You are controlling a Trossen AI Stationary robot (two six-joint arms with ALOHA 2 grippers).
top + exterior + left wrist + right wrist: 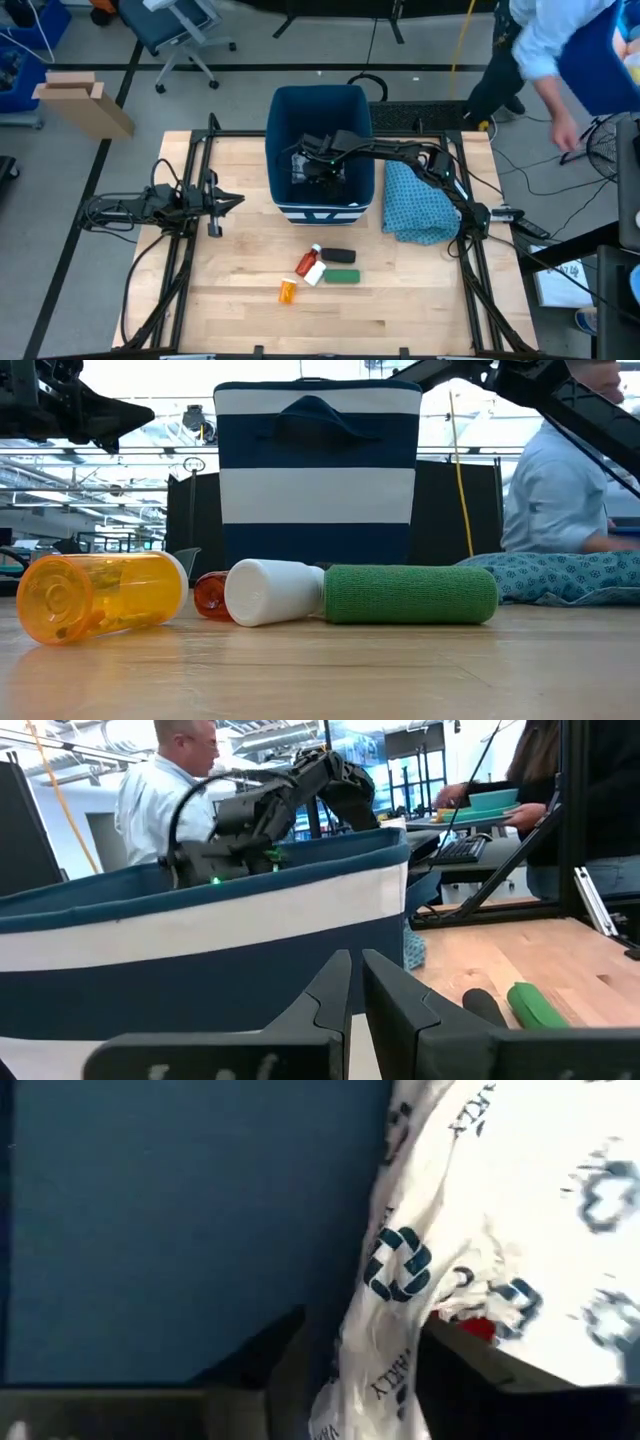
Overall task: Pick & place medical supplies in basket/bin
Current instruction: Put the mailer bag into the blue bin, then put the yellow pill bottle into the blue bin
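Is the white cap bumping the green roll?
Touching. In the low view the white cap presses right against the end of the green roll, with no gap showing between them.

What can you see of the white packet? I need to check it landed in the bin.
The packet is a thin, crinkled white plastic wrapper printed with dark ring-like logos and small lettering, plus a red spot near one creased edge. It lies inside the blue bin, against its fabric inner wall. The right tool reaches down into the bin, its dark fingers standing on either side of the packet's narrow, bunched end; whether they touch it cannot be told. From above, the arm hides nearly all of the packet.
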